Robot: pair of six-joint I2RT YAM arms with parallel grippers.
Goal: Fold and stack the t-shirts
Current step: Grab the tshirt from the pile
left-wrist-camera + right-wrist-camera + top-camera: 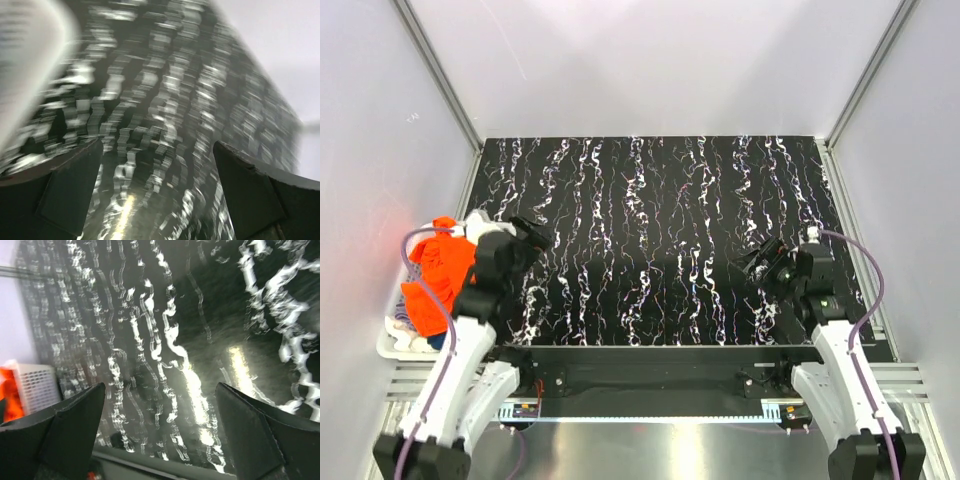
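Seen from above, the t-shirts (438,278), orange on top, lie heaped in a white basket (390,345) off the left edge of the bench (660,200); none lies on the bench. The left tool (532,236) hangs just beside the heap, the right tool (762,262) well apart.

The left wrist view is smeared, yet its fingers (70,192) stand wide, nothing between. On the right wrist it's likewise: fingers (65,430) spread, empty.

I'd worry that a grab into that tangle lifts two shirts together or snags the basket rim.
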